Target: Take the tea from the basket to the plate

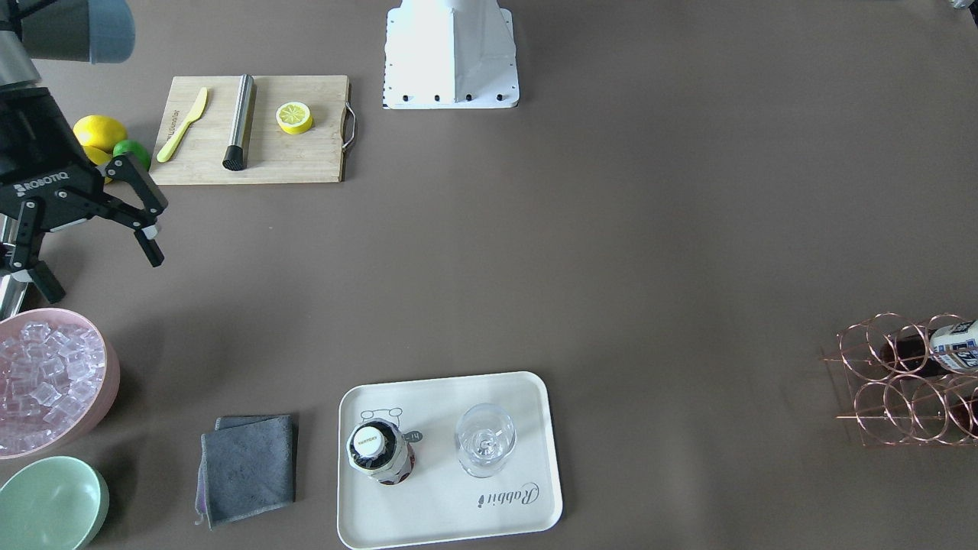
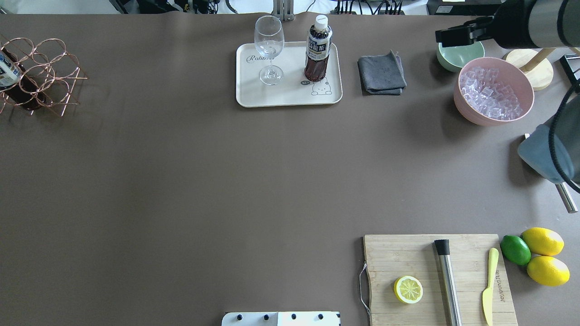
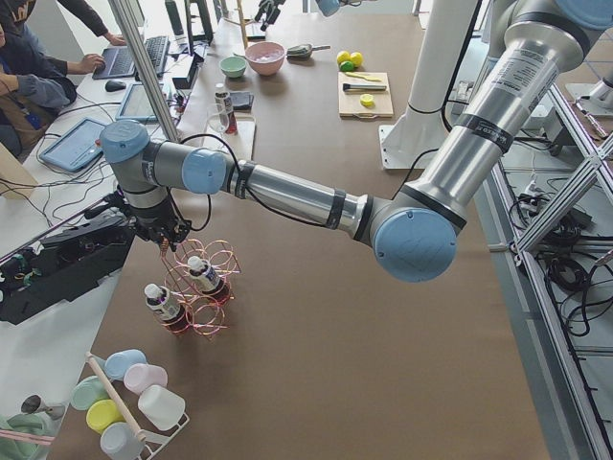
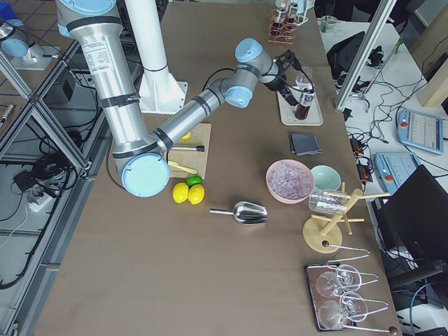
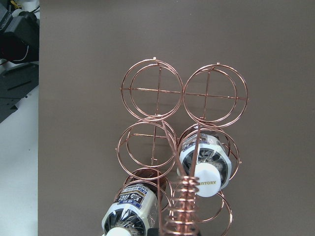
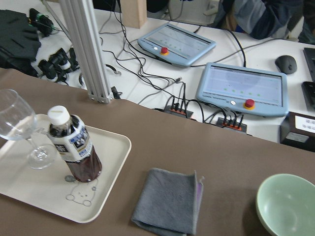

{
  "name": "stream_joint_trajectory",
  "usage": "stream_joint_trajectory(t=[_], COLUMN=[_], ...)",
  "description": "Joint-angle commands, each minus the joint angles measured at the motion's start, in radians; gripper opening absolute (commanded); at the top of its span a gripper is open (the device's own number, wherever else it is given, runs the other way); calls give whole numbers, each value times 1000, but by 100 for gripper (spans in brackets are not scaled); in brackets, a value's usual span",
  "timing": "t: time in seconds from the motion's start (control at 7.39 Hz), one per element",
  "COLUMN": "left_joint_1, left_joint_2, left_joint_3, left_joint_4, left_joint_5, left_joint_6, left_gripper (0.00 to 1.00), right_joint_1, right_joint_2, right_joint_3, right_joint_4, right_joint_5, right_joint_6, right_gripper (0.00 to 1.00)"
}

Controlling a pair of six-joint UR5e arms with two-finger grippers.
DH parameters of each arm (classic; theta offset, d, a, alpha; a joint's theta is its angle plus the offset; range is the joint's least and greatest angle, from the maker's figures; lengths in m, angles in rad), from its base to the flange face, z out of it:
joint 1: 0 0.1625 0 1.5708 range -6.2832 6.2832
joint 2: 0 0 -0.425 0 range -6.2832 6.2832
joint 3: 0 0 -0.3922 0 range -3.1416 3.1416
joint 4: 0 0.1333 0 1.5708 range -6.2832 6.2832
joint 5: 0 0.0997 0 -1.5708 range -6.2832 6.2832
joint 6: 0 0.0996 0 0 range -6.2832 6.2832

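tea (image 1: 380,452) stands upright on the plate (image 1: 529,403); my right claw (image 1: 103,275) gapes wide, well apart; my left claw (image 3: 166,240) is nearly closed, holding the basket.

overhead cam sits behind the robot, looking down; front cam faces it from across, steep. both share the plate (image 2: 290,95) and cutting board (image 2: 394,253). side cams look along the table from each end. left wrist cam hangs close over the basket (image 5: 152,89); right wrist cam sees plate and cloth (image 6: 167,201).
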Motion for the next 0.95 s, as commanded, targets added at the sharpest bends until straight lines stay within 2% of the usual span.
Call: stream_joint_trajectory(t=[0.0, 0.14, 0.27, 0.54, 0.68, 0.81], left_joint_1=[8, 11, 11, 11, 11, 12], left_joint_2=[2, 2, 2, 2, 3, 5], left_joint_3=[9, 9, 9, 8, 8, 9], left_joint_4=[-9, -9, -9, -7, -4, -4], left_joint_5=[32, 46, 46, 46, 46, 47], left_joint_6=[-1, -1, -1, -3, -9, -13], left_gripper=[0, 0, 0, 0, 73, 98], right_joint_1=[144, 193, 244, 403, 466, 499], right_joint_2=[-104, -98, -100, -185, -248, -297], right_joint_3=[5, -7, -39, -163, -224, -261], right_joint_4=[-305, -471, -547, -545, -543, -543], right_joint_5=[102, 112, 173, 398, 458, 486], right_joint_6=[-186, -339, -380, -430, -509, -534], right_gripper=[100, 100, 100, 100, 100, 100])
